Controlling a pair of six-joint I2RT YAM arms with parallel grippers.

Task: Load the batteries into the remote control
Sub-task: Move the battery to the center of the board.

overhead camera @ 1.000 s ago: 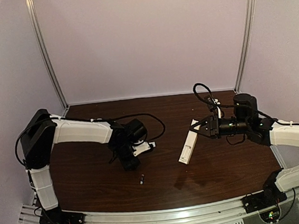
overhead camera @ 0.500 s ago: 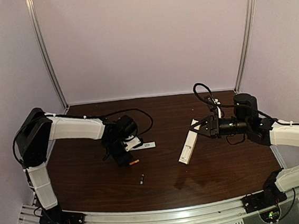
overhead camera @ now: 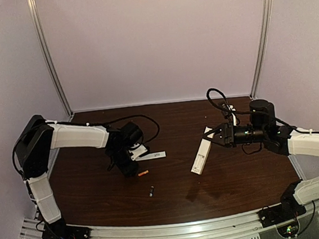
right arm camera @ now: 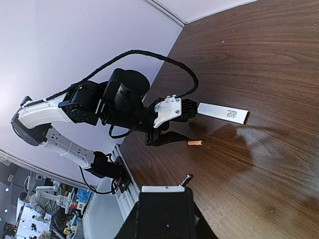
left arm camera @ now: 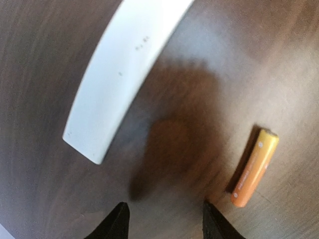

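My right gripper (overhead camera: 213, 136) is shut on the upper end of the remote control (overhead camera: 199, 157), a slim white bar held tilted above the table. In the right wrist view the remote (right arm camera: 163, 189) shows end-on between my right gripper's (right arm camera: 164, 226) jaws. The orange battery (overhead camera: 143, 172) lies on the table just right of my left gripper (overhead camera: 128, 167), which is open and empty. In the left wrist view the orange battery (left arm camera: 254, 167) lies right of the left gripper (left arm camera: 166, 224). The black battery (overhead camera: 152, 191) lies nearer the front edge and also shows in the right wrist view (right arm camera: 186, 179).
A small flat white strip (overhead camera: 155, 155) lies on the table beside the left gripper; it also shows in the left wrist view (left arm camera: 124, 74) and the right wrist view (right arm camera: 223, 113). Black cables loop over both arms. Metal rail (overhead camera: 176, 233) runs along the front edge.
My left gripper has drawn back to the left, uncovering the orange battery and the white strip on the table. The right arm and the remote have not moved.
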